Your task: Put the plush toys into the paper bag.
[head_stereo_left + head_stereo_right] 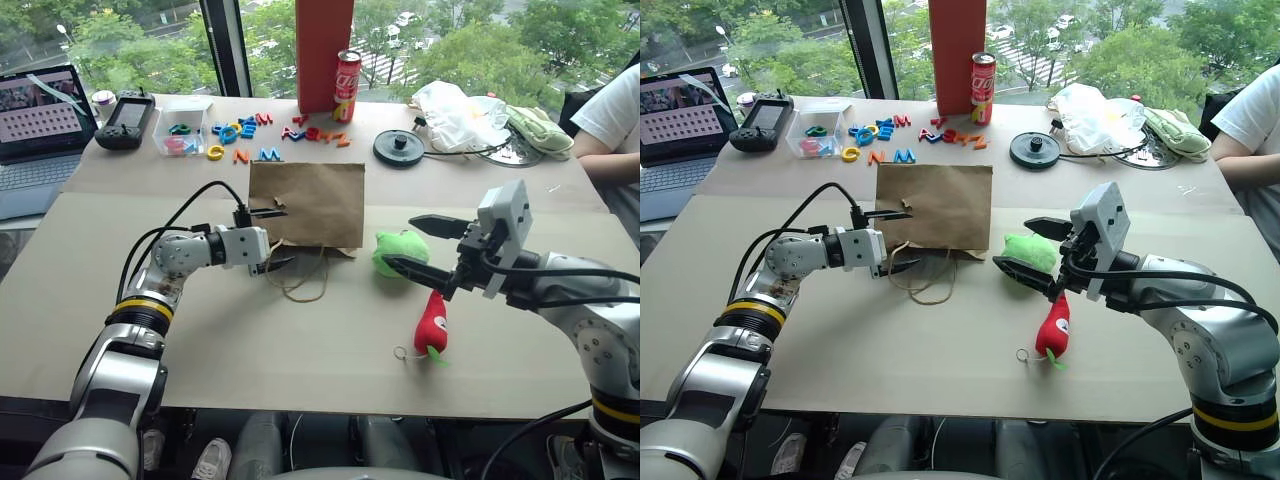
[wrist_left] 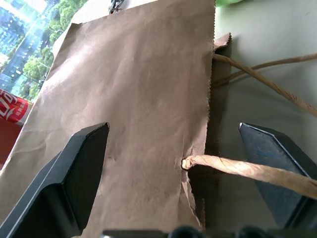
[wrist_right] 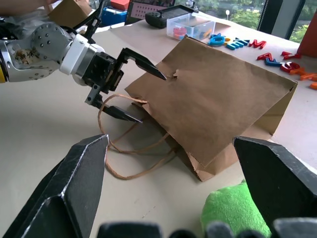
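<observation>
The brown paper bag [image 1: 310,205] lies flat mid-table, its mouth and twine handles [image 1: 300,280] toward me. My left gripper [image 1: 285,237] is open at the mouth's left corner, one finger over the bag's top sheet and the other low by a handle [image 2: 233,166]. The green plush toy [image 3: 233,208] sits just right of the bag. My right gripper [image 1: 399,241] hovers open above it. The red chili plush toy [image 1: 432,325] lies on the table nearer me, below the right gripper.
Colourful letters [image 1: 250,130], a clear box [image 1: 182,125], a black controller [image 1: 125,120] and a laptop [image 1: 40,120] line the far left. A red can [image 1: 346,85], a black disc [image 1: 398,147] and a white plastic bag [image 1: 455,115] stand behind. A person's arm [image 1: 610,130] is at far right.
</observation>
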`<action>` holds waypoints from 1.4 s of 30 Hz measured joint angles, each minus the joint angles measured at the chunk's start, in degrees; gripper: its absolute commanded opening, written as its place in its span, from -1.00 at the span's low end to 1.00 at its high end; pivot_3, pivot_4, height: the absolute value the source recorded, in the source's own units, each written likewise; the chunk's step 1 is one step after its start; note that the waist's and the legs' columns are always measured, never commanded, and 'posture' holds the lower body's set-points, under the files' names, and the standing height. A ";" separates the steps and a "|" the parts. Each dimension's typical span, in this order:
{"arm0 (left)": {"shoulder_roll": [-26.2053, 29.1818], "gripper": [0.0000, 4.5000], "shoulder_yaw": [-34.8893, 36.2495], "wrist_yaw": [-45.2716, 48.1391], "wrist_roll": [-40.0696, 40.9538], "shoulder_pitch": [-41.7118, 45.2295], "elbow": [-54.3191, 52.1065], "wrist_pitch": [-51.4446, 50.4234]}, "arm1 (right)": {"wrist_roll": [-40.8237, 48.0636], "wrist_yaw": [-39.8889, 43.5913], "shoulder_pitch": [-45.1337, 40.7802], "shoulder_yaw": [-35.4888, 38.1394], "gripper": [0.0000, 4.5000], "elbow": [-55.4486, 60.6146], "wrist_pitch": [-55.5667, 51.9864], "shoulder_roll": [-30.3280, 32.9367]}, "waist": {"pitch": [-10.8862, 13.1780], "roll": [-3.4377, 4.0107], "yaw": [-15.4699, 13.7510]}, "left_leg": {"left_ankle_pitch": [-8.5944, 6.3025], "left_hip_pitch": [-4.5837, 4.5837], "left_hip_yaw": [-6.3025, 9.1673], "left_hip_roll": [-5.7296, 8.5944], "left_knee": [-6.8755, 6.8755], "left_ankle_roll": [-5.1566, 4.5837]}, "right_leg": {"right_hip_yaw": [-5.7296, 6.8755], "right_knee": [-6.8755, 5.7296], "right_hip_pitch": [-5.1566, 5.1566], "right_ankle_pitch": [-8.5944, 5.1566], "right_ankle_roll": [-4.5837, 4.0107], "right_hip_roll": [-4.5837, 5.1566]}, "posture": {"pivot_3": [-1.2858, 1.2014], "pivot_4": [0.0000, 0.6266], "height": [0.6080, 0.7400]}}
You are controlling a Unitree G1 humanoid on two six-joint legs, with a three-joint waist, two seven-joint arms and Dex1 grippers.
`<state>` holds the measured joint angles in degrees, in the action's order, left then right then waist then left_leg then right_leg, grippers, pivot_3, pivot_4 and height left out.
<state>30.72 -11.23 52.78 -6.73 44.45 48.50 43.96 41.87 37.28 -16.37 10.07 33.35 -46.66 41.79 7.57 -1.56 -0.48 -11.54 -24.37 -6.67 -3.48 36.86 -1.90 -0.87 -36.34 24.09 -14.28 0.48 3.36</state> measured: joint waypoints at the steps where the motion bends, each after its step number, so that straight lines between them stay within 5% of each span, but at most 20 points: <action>1: -0.02 0.30 -0.01 0.93 0.25 0.00 0.30 0.14 | 0.00 -0.32 0.23 0.00 1.00 0.02 0.00 -0.04 | 0.00 0.00 -0.02 | 0.00 0.00 0.01 0.00 0.00 0.00 | 0.01 0.00 0.00 0.00 0.00 0.00 | 0.03 -0.52 0.98; 9: -0.01 -0.98 -0.04 3.80 0.39 0.02 2.63 1.64 | -0.01 -1.90 0.93 -0.03 1.00 0.48 0.00 -0.33 | 0.00 0.00 -0.15 | 0.00 -0.01 0.03 0.01 0.04 0.00 | 0.02 0.00 -0.02 0.01 0.01 0.01 | 0.03 -0.52 0.98; 22: 0.10 -0.98 0.84 9.41 6.60 0.01 -2.58 -3.18 | -1.15 -3.27 1.08 -2.25 1.00 0.48 0.01 -0.52 | 0.00 0.00 -0.08 | 0.00 -0.01 0.05 0.00 0.05 0.00 | 0.02 -0.01 -0.02 0.01 0.02 0.00 | 0.03 -0.52 0.98; 35: 5.42 -0.98 4.31 14.92 21.89 -11.17 -36.63 -39.59 | -5.32 -9.95 1.42 -14.09 1.00 2.07 -1.77 -8.12 | 0.00 0.01 0.86 | 0.03 0.14 0.19 -0.05 0.21 0.02 | -0.05 -0.39 -0.04 -0.01 0.03 -0.04 | 0.03 -0.52 0.98; 42: 5.06 -1.00 6.22 11.94 24.76 -11.08 -41.55 -49.20 | -9.74 -16.08 -0.53 -19.07 0.08 -2.35 -3.07 -15.51 | 0.00 0.01 1.04 | 0.03 0.13 0.19 -0.02 0.20 0.02 | -0.07 -0.42 0.00 -0.01 0.02 -0.05 | 0.03 -0.52 0.98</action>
<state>35.78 -5.01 64.72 18.03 33.37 6.96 -5.24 32.12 21.21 -16.90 -9.00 31.00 -49.73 26.28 7.57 -1.55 0.56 -11.51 -24.23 -6.48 -3.51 37.06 -1.88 -0.95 -36.76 24.09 -14.29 0.50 3.31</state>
